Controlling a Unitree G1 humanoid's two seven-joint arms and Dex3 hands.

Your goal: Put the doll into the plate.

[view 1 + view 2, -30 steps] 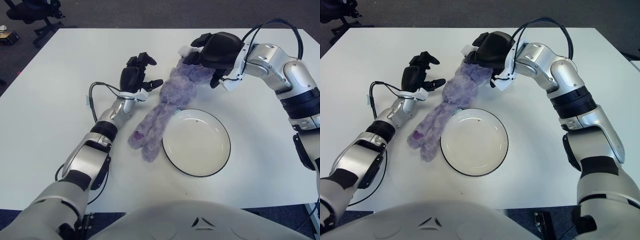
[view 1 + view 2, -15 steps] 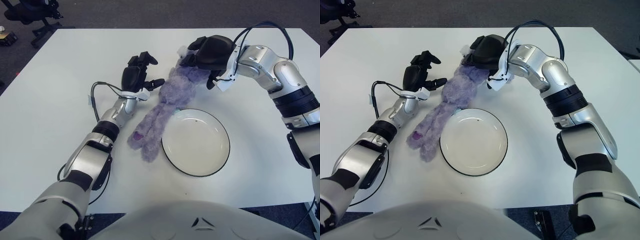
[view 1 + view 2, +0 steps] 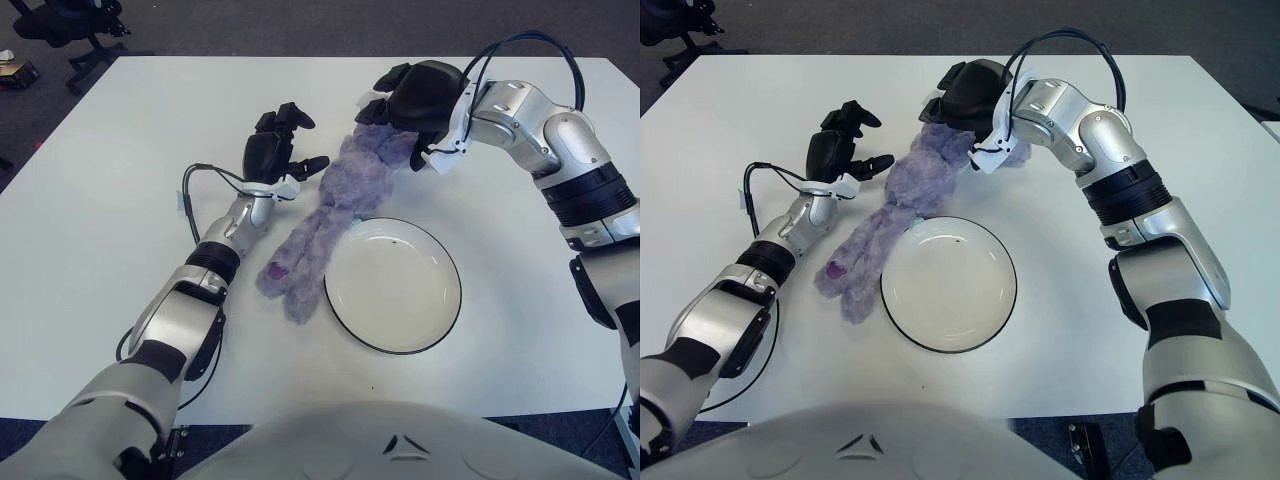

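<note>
A purple plush doll (image 3: 322, 215) lies stretched on the white table, head toward the far side and legs toward me. Its legs touch the left rim of a white plate (image 3: 395, 290) with a dark edge. My right hand (image 3: 412, 98) is at the doll's head from the far right, black fingers curled over the top of the head and its white ear. My left hand (image 3: 275, 150) stands just left of the doll's upper body, fingers spread and holding nothing. Nothing lies in the plate.
The white table (image 3: 120, 180) extends well to the left and right of the arms. A black cable (image 3: 190, 195) loops beside my left forearm. Beyond the far left corner stand an office chair (image 3: 60, 25) and a small box (image 3: 15, 72) on the floor.
My right hand has shifted slightly to my left over the doll's head, uncovering more of the head below it. The doll's body, the plate and my left hand stay put.
</note>
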